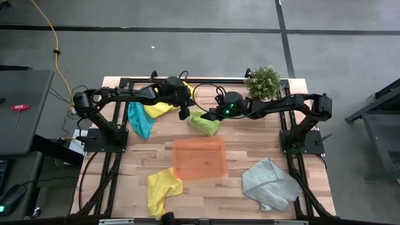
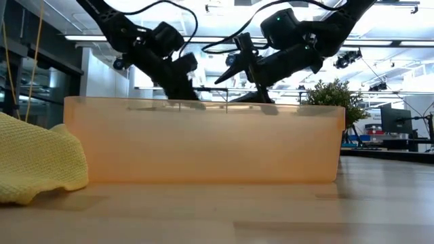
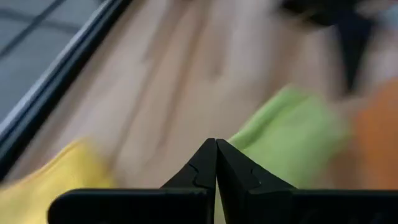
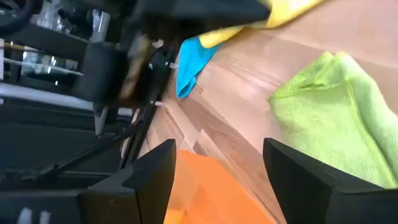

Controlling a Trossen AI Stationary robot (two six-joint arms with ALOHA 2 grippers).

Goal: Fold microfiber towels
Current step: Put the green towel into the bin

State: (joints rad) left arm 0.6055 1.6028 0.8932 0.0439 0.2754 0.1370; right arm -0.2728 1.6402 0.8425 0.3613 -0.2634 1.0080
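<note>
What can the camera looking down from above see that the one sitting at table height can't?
Only the high view shows the folded lime green microfiber towel, the teal-blue towel, the crumpled light grey towel and a yellow towel under the left arm. Only the low view shows the room's ceiling lights. Both show the translucent orange rectangular tray, the yellow towel beside it, the bushy potted plant and both arms.

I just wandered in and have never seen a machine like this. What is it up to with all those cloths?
Two robot arms are folding soft microfiber towels on a wooden table. The right end effector, fingers open, hovers by the folded lime green towel behind the translucent orange tray. The left end effector is shut and empty beside it. Two yellow towels, a teal-blue towel and a light grey towel lie unfolded.
</note>
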